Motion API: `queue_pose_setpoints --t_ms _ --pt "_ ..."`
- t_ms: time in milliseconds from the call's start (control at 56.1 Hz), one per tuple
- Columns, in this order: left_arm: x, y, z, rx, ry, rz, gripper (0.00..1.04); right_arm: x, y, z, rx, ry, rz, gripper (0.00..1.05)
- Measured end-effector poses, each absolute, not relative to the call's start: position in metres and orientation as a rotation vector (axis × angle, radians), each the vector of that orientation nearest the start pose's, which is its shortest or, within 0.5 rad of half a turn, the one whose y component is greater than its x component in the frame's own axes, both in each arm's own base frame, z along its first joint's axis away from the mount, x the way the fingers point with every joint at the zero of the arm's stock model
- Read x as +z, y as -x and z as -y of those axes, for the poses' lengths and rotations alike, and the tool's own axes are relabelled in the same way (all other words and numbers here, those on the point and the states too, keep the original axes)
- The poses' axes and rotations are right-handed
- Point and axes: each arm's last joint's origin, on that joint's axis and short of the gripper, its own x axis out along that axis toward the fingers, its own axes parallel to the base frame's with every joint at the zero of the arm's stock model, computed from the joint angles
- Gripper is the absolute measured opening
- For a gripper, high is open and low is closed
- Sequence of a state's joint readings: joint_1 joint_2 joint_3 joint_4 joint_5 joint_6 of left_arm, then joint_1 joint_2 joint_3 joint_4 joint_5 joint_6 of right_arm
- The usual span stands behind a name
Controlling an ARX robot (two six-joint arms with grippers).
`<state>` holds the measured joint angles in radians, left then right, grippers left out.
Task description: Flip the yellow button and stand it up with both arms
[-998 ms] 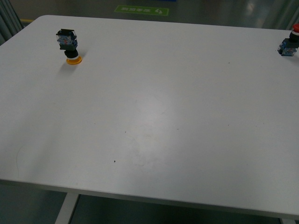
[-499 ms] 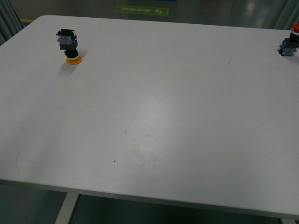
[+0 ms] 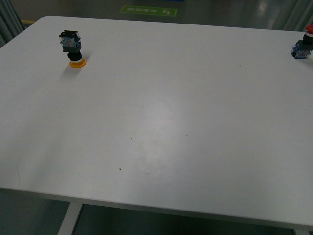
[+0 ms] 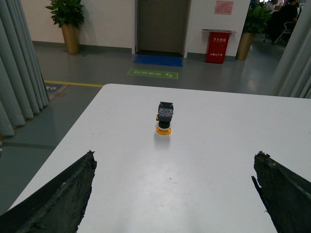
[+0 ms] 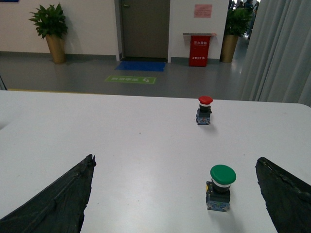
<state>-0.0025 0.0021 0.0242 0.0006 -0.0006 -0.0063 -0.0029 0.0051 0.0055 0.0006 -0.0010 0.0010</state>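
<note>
Upper left, the yellow button [image 3: 72, 49] stands cap-down, probably light and rigid; grip its boxy upper end. The left tool [image 4: 174, 155] and right tool [image 5: 175, 159] gape empty.

A white table [image 3: 171, 122] with rounded corners carries three push-button switches, well apart on its otherwise bare, lightly speckled top. The yellow button [image 3: 72, 48] stands inverted near the far left corner, resting on its cap with the blue-and-black contact block uppermost, while a red-capped switch [image 3: 304, 45] stands upright at the far right edge. A green-capped switch [image 5: 221, 187], visible only to the right wrist camera, stands upright near the red one.
</note>
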Motion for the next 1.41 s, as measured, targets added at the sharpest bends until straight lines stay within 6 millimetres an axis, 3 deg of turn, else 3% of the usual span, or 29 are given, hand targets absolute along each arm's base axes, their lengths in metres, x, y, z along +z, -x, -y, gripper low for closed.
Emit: queue_pose_setpoints --t_ms 71,160,232,374,428,659,1087,1265,1407 --pt "0.172 -0.096 0.000 -0.002 0.007 0.020 0.98 0.165 -0.098 0.000 -0.002 -0.001 0.001 0.97" --pt "0.170 -0.101 -0.006 0.186 0.089 -0.209 0.98 0.165 -0.098 0.000 -0.002 -0.001 0.001 0.97" --pt "0.175 -0.114 -0.018 0.219 0.125 -0.281 0.98 0.165 -0.098 0.000 -0.001 -0.001 0.002 0.97" --pt "0.201 -0.161 -0.071 0.260 0.126 -0.221 0.98 0.165 -0.098 0.000 -0.002 -0.001 0.002 0.97" --pt "0.201 -0.182 -0.089 0.276 0.099 -0.220 0.98 0.165 -0.098 0.000 -0.002 -0.001 0.002 0.97" --pt "0.182 -0.250 -0.116 0.254 -0.003 -0.228 0.98 0.165 -0.098 0.000 -0.002 -0.001 0.002 0.97" --pt "0.158 -0.364 -0.076 0.029 0.014 -0.282 0.98 0.165 -0.098 0.000 -0.002 -0.001 0.002 0.97" --pt "0.153 -0.399 -0.054 -0.019 0.011 -0.290 0.98 0.165 -0.098 0.000 -0.002 -0.001 0.002 0.97" --pt "0.150 -0.412 -0.036 -0.060 0.008 -0.303 0.98 0.165 -0.098 0.000 -0.002 -0.001 0.002 0.97"
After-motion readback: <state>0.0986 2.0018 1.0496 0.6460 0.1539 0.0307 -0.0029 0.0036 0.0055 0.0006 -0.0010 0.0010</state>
